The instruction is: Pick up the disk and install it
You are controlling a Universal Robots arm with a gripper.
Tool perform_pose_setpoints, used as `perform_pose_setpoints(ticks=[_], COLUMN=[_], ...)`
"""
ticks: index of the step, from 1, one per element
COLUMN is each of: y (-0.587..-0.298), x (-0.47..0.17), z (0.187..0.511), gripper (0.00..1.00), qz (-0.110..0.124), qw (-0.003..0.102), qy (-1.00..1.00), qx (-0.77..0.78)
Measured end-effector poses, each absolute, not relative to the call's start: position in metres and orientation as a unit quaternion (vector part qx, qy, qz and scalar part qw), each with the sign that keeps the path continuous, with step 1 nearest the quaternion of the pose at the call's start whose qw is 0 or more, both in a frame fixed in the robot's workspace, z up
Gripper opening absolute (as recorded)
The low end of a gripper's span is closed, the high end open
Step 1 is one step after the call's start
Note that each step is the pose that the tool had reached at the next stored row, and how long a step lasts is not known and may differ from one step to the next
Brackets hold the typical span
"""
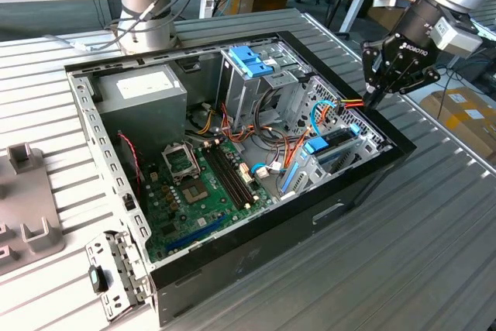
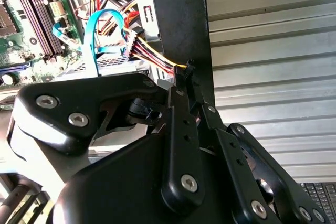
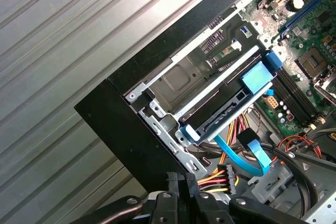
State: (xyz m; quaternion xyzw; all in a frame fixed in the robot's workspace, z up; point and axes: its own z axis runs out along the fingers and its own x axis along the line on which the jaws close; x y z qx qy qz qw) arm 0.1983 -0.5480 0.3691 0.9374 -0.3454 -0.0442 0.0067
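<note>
Ribbed grey metal forms the surface under an open computer case, whose bay at the right-hand corner already carries the disk, slotted on edge between its blue rails, so it appears to be seated. Just above that corner, beside a bundle of power cables, hangs the end effector, fingers closed on those cables.

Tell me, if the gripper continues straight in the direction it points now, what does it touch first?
Probably the case's black edge, just below the fingers. The disk lies off to the side; depth is hard to judge.
</note>
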Motion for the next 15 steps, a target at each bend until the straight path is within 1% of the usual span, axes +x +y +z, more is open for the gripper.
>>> perform_pose_setpoints(ticks=[15], y=[-0.5475], x=[0.1956], z=[0.3707], gripper=[0.17], qz=[-0.045], qw=[0.003], qy=[-0.345], qx=[0.937])
